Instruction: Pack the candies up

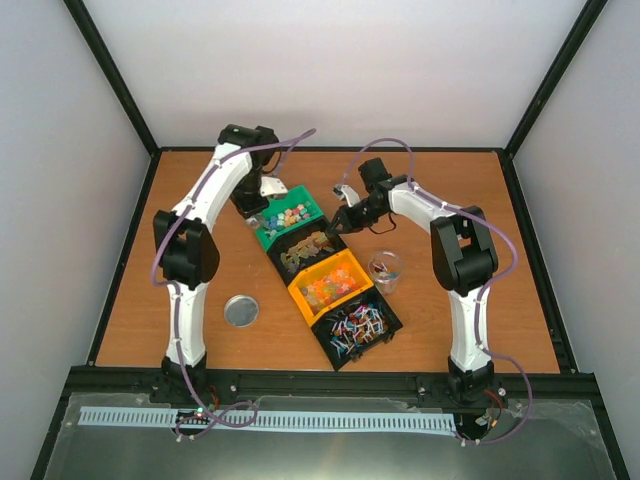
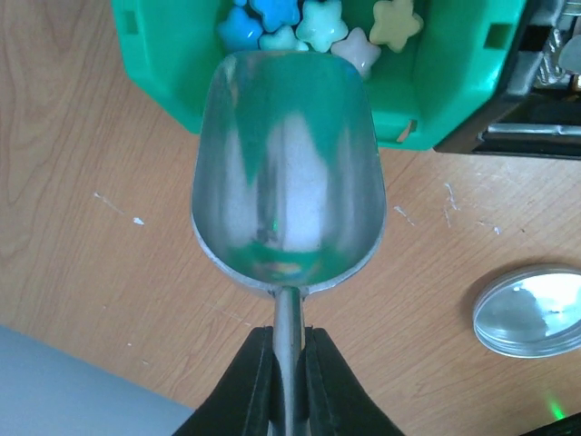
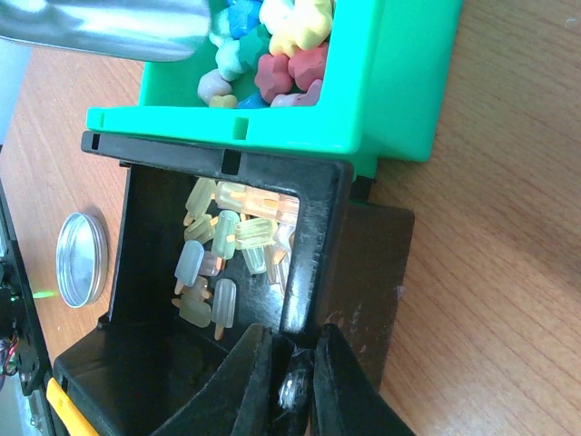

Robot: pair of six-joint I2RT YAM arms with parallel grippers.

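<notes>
Left gripper [image 2: 289,343] pinches an empty scoop [image 2: 287,173] at star candies [image 2: 320,25] in the green bin [image 2: 163,73]; right gripper [image 3: 295,350] clamps the black bin [image 3: 313,236]. Clear jar [image 1: 385,270] looks barely filled.

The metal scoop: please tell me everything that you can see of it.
The scoop is of dull silver metal, with a rounded trough-shaped bowl and a thin handle. The bowl is empty and mirrors green. The left gripper holds the handle, its black jaws shut on it. The front lip reaches over the wall of the green bin, near the star-shaped candies.
</notes>
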